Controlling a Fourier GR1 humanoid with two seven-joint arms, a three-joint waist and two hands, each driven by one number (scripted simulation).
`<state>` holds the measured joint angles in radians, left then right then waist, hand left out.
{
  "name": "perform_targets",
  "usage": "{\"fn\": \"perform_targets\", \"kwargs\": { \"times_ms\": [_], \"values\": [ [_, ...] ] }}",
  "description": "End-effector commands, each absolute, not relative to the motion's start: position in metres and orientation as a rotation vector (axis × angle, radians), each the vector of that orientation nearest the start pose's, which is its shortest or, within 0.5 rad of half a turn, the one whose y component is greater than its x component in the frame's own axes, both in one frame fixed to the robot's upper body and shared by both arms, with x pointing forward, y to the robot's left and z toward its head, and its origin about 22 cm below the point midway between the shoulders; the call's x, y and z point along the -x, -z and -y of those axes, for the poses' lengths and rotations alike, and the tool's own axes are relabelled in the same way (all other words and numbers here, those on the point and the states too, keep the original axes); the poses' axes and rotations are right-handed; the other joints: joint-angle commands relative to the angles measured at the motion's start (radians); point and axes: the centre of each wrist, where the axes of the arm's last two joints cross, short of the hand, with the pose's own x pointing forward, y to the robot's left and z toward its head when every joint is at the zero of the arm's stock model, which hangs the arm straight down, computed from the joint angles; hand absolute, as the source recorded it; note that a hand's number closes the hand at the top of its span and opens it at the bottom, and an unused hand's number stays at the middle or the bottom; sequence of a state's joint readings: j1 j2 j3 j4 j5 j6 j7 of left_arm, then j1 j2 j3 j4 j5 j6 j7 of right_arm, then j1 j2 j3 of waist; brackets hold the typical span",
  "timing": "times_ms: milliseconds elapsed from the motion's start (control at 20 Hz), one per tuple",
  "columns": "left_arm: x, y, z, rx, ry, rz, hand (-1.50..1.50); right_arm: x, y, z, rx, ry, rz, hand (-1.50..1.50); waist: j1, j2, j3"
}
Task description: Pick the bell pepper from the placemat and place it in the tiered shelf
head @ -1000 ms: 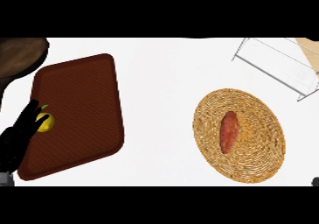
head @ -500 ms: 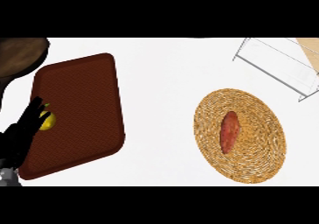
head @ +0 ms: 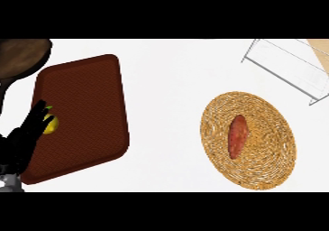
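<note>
One hand shows, the left hand [head: 28, 135], at the far left edge of the brown placemat [head: 84, 117]. Its black fingers curl round the yellow bell pepper [head: 51, 125], which sits on the placemat's left margin and is mostly hidden, so the hand looks to be grasping it rather than resting beside it. I cannot see whether the pepper is lifted clear of the mat. Above the placemat's upper left corner lies a dark frying pan [head: 17, 55], its handle running down along the mat's left side, near the hand.

The pepper is likely light, hollow and stiff-walled, with a smooth, somewhat slippery skin; a hold round its broad middle, fingers on one side and thumb on the other, should suit it better than a pinch at the stem.

Right of the placemat the white counter lies open. Further right sits a round woven mat [head: 250, 140] with a reddish sweet potato [head: 238, 136] lying on its middle. Beyond it, toward the upper right, stands the tiered shelf [head: 293, 67], cut off by the view's edge. The carry from the placemat crosses open counter, and passing above the woven mat looks the clearest route. The shelf's thin wire frame is the edge to mind on entry. The right hand is not visible.
</note>
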<state>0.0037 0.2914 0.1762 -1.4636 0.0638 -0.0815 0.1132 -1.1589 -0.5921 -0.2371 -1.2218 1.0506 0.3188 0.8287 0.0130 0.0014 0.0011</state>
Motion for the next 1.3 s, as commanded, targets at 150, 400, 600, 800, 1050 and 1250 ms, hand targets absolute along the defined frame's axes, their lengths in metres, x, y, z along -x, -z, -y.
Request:
{"fn": "perform_targets", "kwargs": {
  "times_ms": [150,400,600,800,1050,1250],
  "values": [
    [-0.226,0.0,-0.344,-0.251,0.067,1.348,0.0,-0.401,-0.349,0.305,1.542,-0.226,1.069,1.5,0.002,0.001,-0.001],
    [-0.228,0.01,-0.338,-0.239,0.069,1.333,0.0,-0.406,-0.336,0.357,1.485,-0.162,1.103,1.5,0.004,0.004,-0.001],
    [-0.23,0.014,-0.354,-0.237,0.061,1.347,0.0,-0.422,-0.325,0.356,1.457,-0.183,1.032,1.5,0.009,0.006,-0.002],
    [-0.237,0.001,-0.326,-0.242,0.066,1.347,0.0,-0.425,-0.306,0.377,1.496,0.021,0.999,-1.5,0.019,0.009,0.0],
    [-0.244,0.002,-0.354,-0.242,0.063,1.336,0.0,-0.424,-0.3,0.394,1.524,-0.174,0.953,-1.5,0.01,0.009,-0.001],
    [-0.24,-0.015,-0.349,-0.242,0.067,1.35,0.0,-0.428,-0.289,0.395,1.481,-0.094,1.062,-1.5,0.017,0.006,0.0]
  ]
}}
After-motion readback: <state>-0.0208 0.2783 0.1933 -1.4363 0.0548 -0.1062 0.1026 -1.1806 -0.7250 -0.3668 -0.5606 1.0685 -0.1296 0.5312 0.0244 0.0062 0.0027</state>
